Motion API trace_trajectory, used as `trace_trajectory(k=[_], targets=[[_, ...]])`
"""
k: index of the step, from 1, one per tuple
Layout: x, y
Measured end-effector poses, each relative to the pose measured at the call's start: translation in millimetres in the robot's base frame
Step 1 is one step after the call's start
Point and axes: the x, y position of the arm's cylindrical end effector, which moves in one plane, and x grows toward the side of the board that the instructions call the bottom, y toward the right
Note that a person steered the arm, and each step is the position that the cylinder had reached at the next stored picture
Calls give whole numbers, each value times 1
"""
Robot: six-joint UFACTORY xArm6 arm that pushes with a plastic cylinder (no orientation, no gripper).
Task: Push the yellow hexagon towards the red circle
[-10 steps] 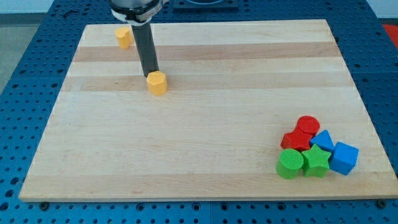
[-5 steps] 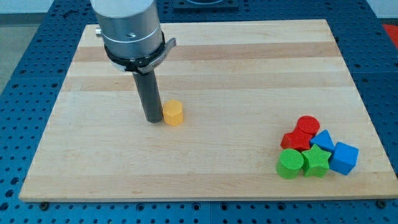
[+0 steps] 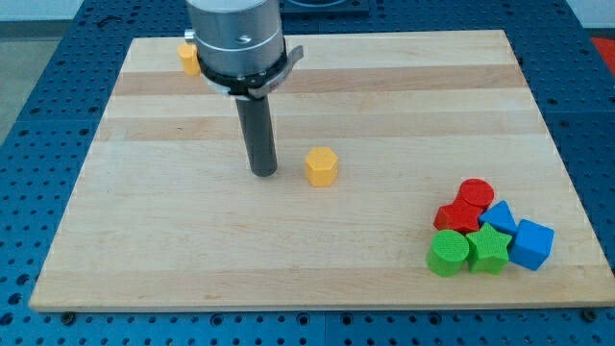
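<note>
So the yellow hexagon (image 3: 322,165) is sitting out in the open middle of the wooden board (image 3: 317,279), and the red circle (image 3: 475,193) is off to the hexagon's right and a bit toward the view's bottom, at the top of a tight little cluster. Packed in there with it are another red block (image 3: 455,216), a blue block (image 3: 499,216), a blue cube (image 3: 531,243), a green cylinder (image 3: 448,252) and a green star (image 3: 488,248), all touching their neighbours. My tip (image 3: 264,173) is planted just left of the hexagon with a small gap showing, so not touching right now. That side makes sense to me: being on the far side from the red circle means a shove goes the right way. The rod stands straight up, with the fat grey arm body directly above it. No hand or jaws here, just a plain rod, nothing to open or pinch. There's another yellow block (image 3: 188,57) way up-left of the hexagon, partly hidden behind the arm. I'd say roughly halfway, lots of board left.
</note>
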Motion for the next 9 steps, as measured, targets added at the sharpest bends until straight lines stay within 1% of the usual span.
trace_trajectory(k=[1, 2, 3, 4, 6, 7, 8, 9], targets=[[-6, 35], [-6, 105], [-1, 162], [4, 169], [-29, 125], [-12, 94], [23, 88], [46, 109]])
